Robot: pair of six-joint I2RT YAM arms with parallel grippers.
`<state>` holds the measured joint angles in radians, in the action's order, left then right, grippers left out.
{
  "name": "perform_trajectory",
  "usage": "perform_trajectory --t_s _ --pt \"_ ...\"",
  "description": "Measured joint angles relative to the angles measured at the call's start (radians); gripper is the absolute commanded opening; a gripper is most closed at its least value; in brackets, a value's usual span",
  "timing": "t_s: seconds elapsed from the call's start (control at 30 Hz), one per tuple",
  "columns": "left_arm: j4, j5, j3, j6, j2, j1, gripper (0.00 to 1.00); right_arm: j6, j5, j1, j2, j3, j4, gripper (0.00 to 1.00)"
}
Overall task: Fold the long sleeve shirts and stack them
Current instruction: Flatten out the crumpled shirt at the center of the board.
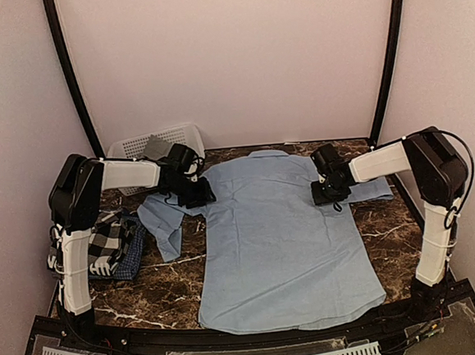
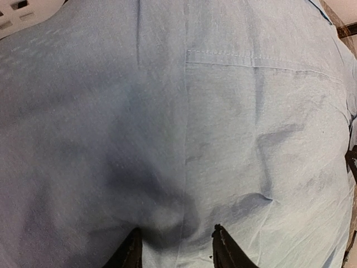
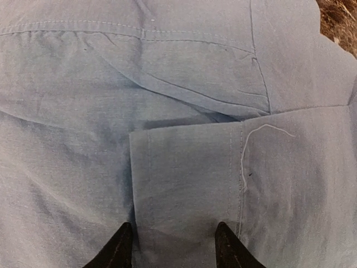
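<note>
1. The light blue shirt (image 1: 279,240) lies spread flat in the middle of the marble table (image 1: 164,290), collar towards the back wall. Its one loose sleeve (image 1: 165,220) is crumpled off to the left.
2. Left arm reaches inward, elbow high. The left gripper (image 1: 196,195) is down on the shirt's left shoulder, fingers partly apart with a hump of cloth between them. I can't tell whether it pinches.
3. Right arm mirrors it. The right gripper (image 1: 325,192) is on the right shoulder, jaws apart astride the folded-in cuff (image 3: 184,173), which lies flat.
4. A black-and-white checked shirt (image 1: 107,241) sits bunched by the left arm's base.
5. A white lattice basket (image 1: 140,144) stands back-left.
</note>
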<state>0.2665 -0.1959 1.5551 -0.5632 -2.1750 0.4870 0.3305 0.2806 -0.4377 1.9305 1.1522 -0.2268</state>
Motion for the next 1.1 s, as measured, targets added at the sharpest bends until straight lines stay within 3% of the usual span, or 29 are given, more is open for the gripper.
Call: perform_trajectory --t_s 0.37,0.5,0.8,0.97,1.1 --pt "0.016 0.000 0.002 0.010 0.000 0.000 0.40 0.027 0.042 0.006 0.002 0.002 -0.014 0.22" --pt "0.021 0.002 0.004 0.014 0.000 0.000 0.40 0.023 0.041 0.010 0.002 0.016 -0.036 0.24" --pt "0.031 0.007 0.008 0.022 0.000 0.000 0.40 0.004 0.061 0.009 0.006 0.047 -0.098 0.44" --pt "0.038 0.013 0.010 0.029 0.000 0.000 0.40 0.004 0.095 -0.006 0.020 0.054 -0.105 0.44" --pt "0.040 0.016 0.010 0.030 0.000 0.000 0.40 0.007 0.117 -0.013 0.029 0.061 -0.102 0.37"
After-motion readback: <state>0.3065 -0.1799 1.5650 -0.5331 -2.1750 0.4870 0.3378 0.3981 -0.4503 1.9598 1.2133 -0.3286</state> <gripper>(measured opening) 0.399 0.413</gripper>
